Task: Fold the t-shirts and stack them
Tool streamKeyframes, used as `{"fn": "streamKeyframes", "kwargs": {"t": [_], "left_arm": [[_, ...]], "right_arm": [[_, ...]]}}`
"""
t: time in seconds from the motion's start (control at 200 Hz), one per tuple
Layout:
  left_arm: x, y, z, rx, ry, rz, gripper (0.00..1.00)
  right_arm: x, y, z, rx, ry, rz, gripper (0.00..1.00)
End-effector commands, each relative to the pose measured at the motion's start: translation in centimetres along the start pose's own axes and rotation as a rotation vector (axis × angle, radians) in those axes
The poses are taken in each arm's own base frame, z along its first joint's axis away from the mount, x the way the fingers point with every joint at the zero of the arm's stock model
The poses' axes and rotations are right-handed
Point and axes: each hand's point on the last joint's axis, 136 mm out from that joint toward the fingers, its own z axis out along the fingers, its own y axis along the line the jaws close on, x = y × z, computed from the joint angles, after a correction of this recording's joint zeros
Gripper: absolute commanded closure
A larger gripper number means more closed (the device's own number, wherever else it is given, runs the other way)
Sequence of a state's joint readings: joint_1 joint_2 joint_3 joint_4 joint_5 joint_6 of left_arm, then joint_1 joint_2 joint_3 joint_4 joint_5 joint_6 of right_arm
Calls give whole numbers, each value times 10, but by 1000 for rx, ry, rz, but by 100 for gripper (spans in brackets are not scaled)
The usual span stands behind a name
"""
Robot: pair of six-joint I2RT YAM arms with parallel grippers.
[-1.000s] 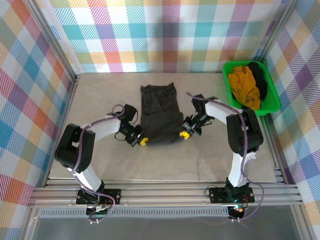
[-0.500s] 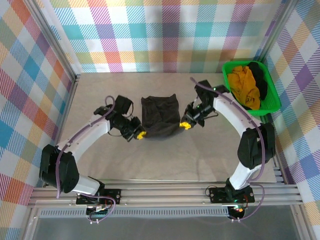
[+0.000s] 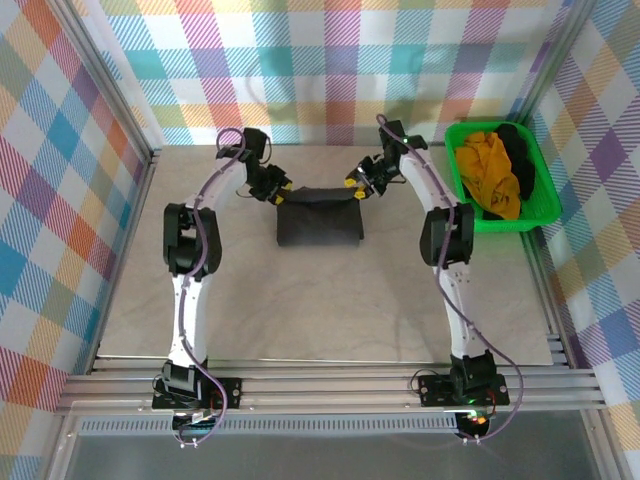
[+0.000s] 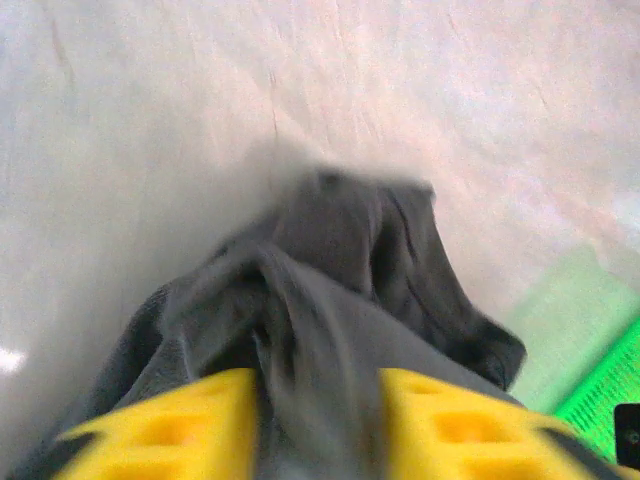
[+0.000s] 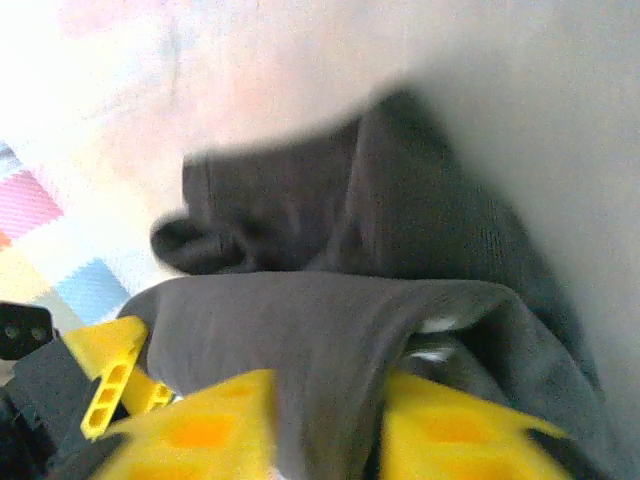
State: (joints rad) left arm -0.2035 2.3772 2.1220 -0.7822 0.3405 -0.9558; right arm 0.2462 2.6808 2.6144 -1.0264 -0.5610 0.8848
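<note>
T-shirt [image 4: 330, 300] cloth between yellow fingers [image 4: 170, 430] up close; folded rectangle overhead.

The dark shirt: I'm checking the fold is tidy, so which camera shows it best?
Top external: the folded shirt lies in full view from above. Both wrist views show a bunched, blurred corner between yellow fingers.

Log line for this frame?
black t-shirt: folded, on table | left hand: far-left corner, cloth between fingers | right hand: far-right corner, cloth between fingers
</note>
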Motion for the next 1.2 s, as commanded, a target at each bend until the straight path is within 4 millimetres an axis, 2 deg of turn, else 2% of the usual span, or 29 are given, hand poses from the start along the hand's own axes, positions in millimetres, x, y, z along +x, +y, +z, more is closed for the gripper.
{"fn": "streamKeyframes", "kwargs": {"t": [0.0, 0.05, 0.14, 0.215, 0.255, 0.285, 0.305, 0.38, 0.44, 0.52, 0.575, 0.68, 0.82, 0.935, 0.98, 1.14, 1.16, 1.195], "left_arm": [[-12, -12, -21, 8, -72, 33, 25], [-10, -17, -35, 19, -104, 53, 22], [9, -18, -76, 30, -175, 69, 23], [41, -9, -101, 79, -212, 25, 24], [63, 1, -103, 105, -202, -18, 23], [82, 5, -102, 126, -184, -51, 22], [93, 5, -99, 150, -169, -64, 22], [130, 11, -83, 210, -122, -159, 19], [153, -2, -71, 284, -103, -195, 16], [177, -10, -48, 290, -79, -226, 15], [185, -13, -31, 286, -68, -254, 15], [190, -22, -1, 304, -62, -333, 14], [188, -28, 31, 289, -83, -354, 15], [183, -7, 56, 193, -100, -414, 23], [175, -2, 60, 187, -128, -431, 32], [126, 20, 58, 139, -230, -439, 87], [120, 24, 58, 126, -232, -436, 92], [107, 31, 57, 110, -233, -434, 94]], "right_arm": [[-17, 26, -17, -77, -69, -110, 51], [-18, 33, -28, -88, -96, -157, 48], [-7, 50, -59, -107, -156, -251, 47], [8, 57, -86, -127, -213, -302, 45], [18, 53, -98, -121, -243, -310, 43], [27, 51, -108, -130, -265, -318, 41], [33, 50, -113, -143, -277, -324, 34], [59, 41, -131, -200, -317, -332, 29], [81, 27, -139, -237, -316, -320, 27], [107, 3, -142, -236, -294, -299, 27], [121, -9, -143, -229, -268, -296, 27], [141, -28, -145, -213, -229, -290, 27], [146, -37, -152, -221, -227, -278, 27], [144, -41, -156, -214, -223, -269, 28], [144, -42, -157, -218, -224, -268, 29], [145, -44, -159, -229, -214, -255, 31], [146, -43, -159, -235, -210, -258, 31], [146, -42, -159, -240, -209, -258, 32]]}}
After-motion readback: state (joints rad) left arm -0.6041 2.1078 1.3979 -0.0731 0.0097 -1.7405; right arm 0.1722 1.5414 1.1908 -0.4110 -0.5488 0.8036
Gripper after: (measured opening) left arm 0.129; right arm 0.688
